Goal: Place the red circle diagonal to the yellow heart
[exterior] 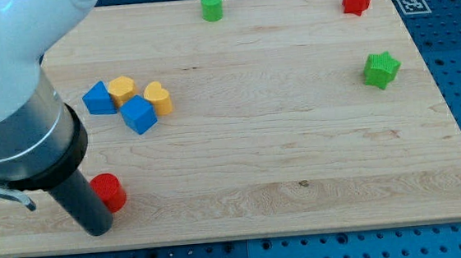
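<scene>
Resting beside the red circle (108, 192) on its left, my tip (98, 230), a bare rod gripping nothing, must next push it up-right toward the yellow heart (159, 97).

Two blue blocks (99, 99) (139, 115) flank a yellow block (122, 90); green cylinder (212, 6), green star (382, 69).

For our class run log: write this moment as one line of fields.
tip: touching red circle, at its lower left | yellow heart: up-right of circle, against blue cube | placement: not yet done

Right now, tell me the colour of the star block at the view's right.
Green: the star block, in the one camera view.
</scene>
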Robot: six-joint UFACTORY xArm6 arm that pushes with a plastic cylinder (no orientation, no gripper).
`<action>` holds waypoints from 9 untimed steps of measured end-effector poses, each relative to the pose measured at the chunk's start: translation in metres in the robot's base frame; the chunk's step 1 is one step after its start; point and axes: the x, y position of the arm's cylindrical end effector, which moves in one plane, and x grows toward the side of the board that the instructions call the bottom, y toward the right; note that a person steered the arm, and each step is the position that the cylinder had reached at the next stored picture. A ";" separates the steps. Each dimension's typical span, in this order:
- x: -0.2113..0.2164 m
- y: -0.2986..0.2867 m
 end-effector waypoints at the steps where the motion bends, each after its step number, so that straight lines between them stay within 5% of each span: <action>1: -0.003 -0.002; 5: -0.041 -0.080; 9: -0.039 0.044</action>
